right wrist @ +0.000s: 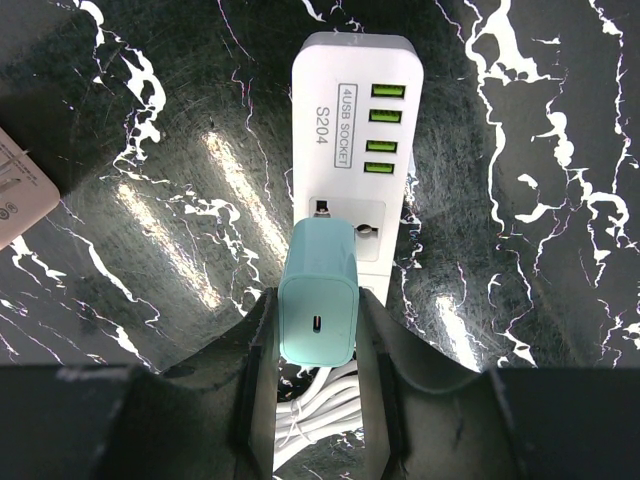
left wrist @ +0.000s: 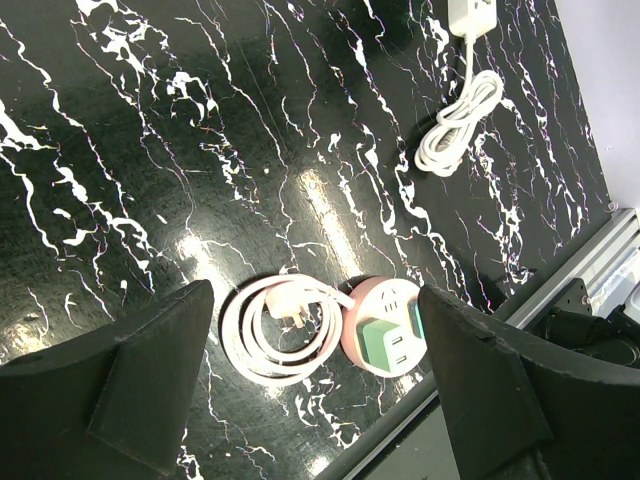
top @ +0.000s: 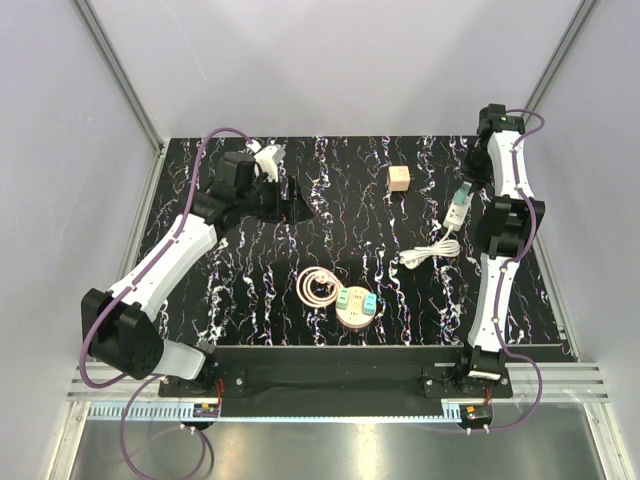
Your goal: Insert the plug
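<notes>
Our right claw (right wrist: 318, 335) was clamped on the teal plug (right wrist: 318, 290), lining it up at the socket of the white power strip (right wrist: 355, 110) for a straight push. Our left claw (left wrist: 315, 375) hung wide and empty, well apart from it.

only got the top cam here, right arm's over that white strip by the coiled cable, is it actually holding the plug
Observer: Yes. The right wrist view shows the right gripper shut on a teal charger, with one finger on each side of it.
Operator: ok and is it lined up with a socket
Observer: Its front end sits over the mains socket of the white power strip, next to the four green USB ports. I cannot tell whether the pins are seated.
</notes>
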Action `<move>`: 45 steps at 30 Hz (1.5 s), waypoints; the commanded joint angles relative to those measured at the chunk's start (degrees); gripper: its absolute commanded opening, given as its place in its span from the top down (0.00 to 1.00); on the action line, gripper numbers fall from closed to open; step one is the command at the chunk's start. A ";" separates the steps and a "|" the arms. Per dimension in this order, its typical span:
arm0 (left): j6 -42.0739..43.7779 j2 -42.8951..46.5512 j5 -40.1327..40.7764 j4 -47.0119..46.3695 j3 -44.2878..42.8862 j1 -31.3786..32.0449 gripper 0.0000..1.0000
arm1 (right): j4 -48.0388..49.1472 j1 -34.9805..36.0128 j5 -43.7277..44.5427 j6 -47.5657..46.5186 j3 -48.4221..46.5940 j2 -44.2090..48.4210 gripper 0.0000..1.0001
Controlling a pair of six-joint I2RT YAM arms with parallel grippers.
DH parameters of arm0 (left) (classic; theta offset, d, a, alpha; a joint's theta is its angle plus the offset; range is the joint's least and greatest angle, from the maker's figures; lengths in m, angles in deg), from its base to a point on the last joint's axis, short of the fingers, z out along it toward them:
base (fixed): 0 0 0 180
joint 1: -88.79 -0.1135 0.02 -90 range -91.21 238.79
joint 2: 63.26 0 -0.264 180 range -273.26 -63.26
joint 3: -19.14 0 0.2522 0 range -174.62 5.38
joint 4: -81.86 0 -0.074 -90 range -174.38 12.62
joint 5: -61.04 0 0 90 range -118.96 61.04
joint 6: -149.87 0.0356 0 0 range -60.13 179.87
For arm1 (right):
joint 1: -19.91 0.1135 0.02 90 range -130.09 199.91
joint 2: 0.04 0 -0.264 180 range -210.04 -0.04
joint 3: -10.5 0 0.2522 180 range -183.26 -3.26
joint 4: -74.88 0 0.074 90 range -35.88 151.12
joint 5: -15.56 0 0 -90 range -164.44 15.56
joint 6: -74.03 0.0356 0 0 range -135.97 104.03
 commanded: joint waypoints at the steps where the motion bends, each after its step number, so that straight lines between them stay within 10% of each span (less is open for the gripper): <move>1: -0.10 0.00 -1.32 -2.20 0.12 -0.35 0.11 | -1.44 -0.34 0.15 -1.22 -0.09 0.07 1.00; 29: -0.18 -0.61 -1.76 -2.28 0.12 -0.61 0.11 | 23.60 1.07 1.55 -3.77 25.47 13.51 1.00; 45: -0.36 -1.05 -2.02 -2.37 0.12 -0.61 0.11 | 19.66 0.89 1.47 -3.59 25.92 11.32 1.00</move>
